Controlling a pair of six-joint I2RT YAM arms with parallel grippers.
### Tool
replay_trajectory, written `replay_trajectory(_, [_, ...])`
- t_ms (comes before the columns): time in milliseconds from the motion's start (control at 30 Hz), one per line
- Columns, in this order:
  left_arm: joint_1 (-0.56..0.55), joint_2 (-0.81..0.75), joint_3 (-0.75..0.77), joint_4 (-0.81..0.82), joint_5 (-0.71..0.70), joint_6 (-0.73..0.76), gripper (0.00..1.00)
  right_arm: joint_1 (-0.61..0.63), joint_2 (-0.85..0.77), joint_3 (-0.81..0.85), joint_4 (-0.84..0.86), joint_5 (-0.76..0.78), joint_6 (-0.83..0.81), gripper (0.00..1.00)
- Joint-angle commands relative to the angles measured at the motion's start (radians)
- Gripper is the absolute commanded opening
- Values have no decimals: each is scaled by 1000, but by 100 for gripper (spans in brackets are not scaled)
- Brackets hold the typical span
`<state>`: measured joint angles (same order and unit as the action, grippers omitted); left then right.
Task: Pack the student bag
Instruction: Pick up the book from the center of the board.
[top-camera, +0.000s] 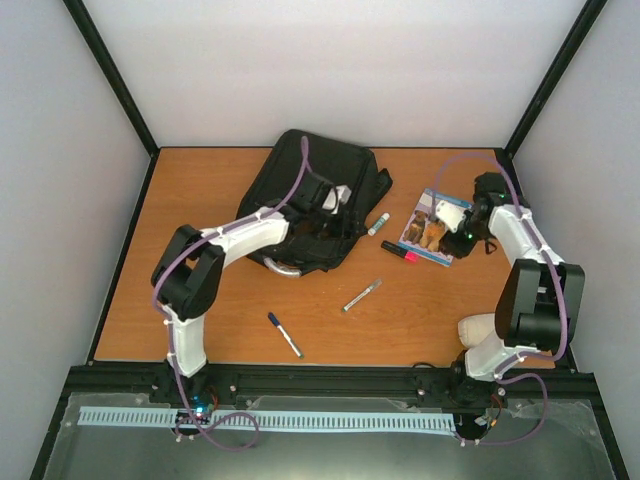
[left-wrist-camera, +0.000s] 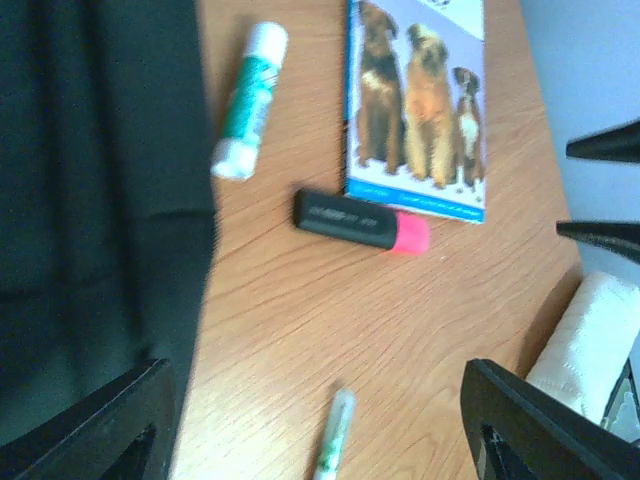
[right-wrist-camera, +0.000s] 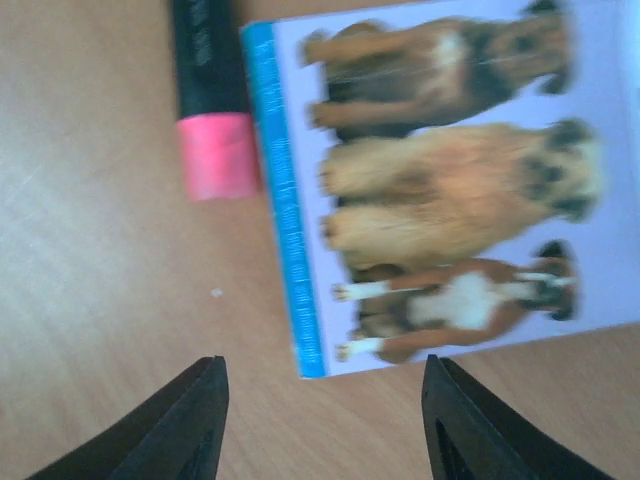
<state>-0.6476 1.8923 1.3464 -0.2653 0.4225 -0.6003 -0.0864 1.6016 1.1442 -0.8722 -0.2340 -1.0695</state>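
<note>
Precision matters: the right gripper (right-wrist-camera: 322, 375), jaws spread and empty above the dog booklet (right-wrist-camera: 440, 180), should straddle its near edge while avoiding the pink-capped highlighter (right-wrist-camera: 210, 95).

Dog bklt (left-wrist-camera: 415, 100), hiliter (left-wrist-camera: 362, 220), glue stick (left-wrist-camera: 247, 100), blue pen (top-camera: 285, 334), grey pen (top-camera: 361, 296).

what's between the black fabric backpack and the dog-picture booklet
Beside the backpack, a green-and-white glue stick; nearer the booklet, a black pink-capped highlighter. The left wrist view shows both.
</note>
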Motion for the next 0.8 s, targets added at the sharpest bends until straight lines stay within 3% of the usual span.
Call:
replay_trajectory(0, [-62, 93, 199, -87, -14, 81, 82, -85, 42, 93, 17, -108, 206, 58])
replay_trajectory(333, [-119, 385, 590, -151, 7, 51, 82, -179, 153, 119, 108, -124, 424, 59])
replay_trajectory(600, [-154, 640, 904, -154, 2, -62, 78, -179, 230, 126, 167, -93, 505, 47])
replay_trajectory(767, [-158, 730, 1026, -185, -61, -100, 79, -180, 257, 122, 201, -51, 556, 45])
